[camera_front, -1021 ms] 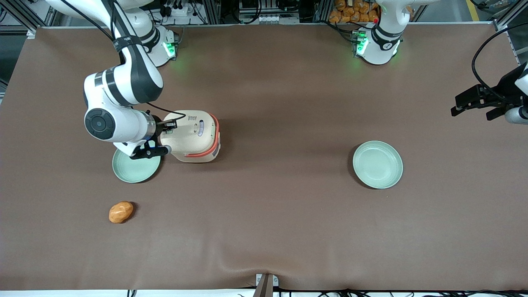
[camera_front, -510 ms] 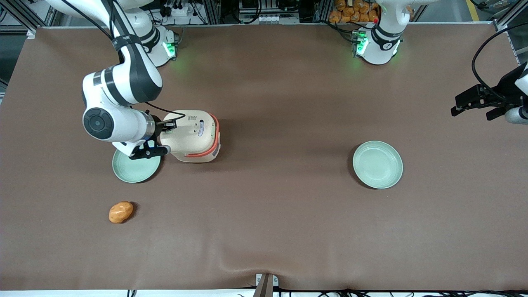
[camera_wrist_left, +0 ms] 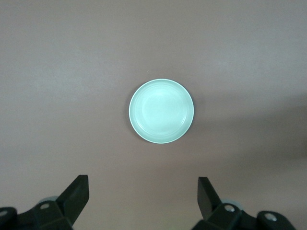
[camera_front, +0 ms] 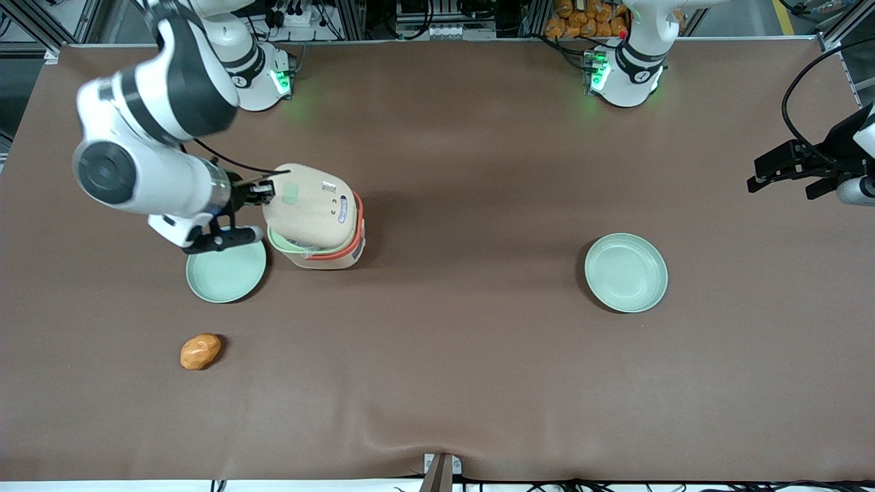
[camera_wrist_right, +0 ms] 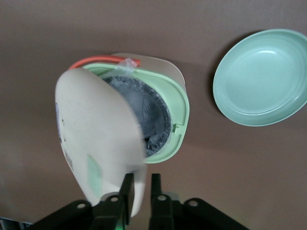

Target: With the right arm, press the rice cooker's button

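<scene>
The cream rice cooker [camera_front: 327, 247] stands on the brown table with its orange-red handle band and pale green rim. Its domed lid [camera_front: 311, 205] is raised and tilted, and the dark inner pot [camera_wrist_right: 146, 117] shows. The right arm's gripper [camera_front: 263, 193] is at the lid's raised free edge, above the table beside the cooker. In the right wrist view the gripper [camera_wrist_right: 141, 184] has its fingers a narrow gap apart. The lid's edge [camera_wrist_right: 136, 191] lies in that gap against one finger, and a sliver of table shows beside the other.
A mint-green plate [camera_front: 226, 271] lies under the wrist, nearer the front camera than the gripper, and shows in the right wrist view [camera_wrist_right: 261, 79]. An orange-brown lump [camera_front: 200, 351] lies nearer the camera still. A second mint-green plate [camera_front: 625, 272] lies toward the parked arm's end.
The cooker's lid was shut and is now raised and tilted open. The right arm's wrist has risen, with the fingertips still at the lid's edge.
</scene>
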You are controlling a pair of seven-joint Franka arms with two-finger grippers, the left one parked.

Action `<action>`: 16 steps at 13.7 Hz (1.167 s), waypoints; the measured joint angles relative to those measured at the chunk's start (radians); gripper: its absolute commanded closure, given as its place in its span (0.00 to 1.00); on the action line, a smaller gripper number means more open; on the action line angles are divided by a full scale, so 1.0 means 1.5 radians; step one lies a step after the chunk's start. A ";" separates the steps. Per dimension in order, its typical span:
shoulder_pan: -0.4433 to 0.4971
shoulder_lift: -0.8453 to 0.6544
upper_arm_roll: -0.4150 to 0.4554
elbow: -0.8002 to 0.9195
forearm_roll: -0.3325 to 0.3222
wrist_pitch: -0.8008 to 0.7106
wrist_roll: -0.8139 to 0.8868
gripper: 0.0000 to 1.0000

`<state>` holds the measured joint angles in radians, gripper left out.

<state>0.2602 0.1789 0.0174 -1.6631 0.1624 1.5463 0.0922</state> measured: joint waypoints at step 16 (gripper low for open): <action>-0.172 -0.101 -0.014 0.112 -0.105 -0.044 -0.069 0.00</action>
<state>0.0027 0.0274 -0.0036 -1.4952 0.0042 1.4805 -0.0109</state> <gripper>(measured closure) 0.000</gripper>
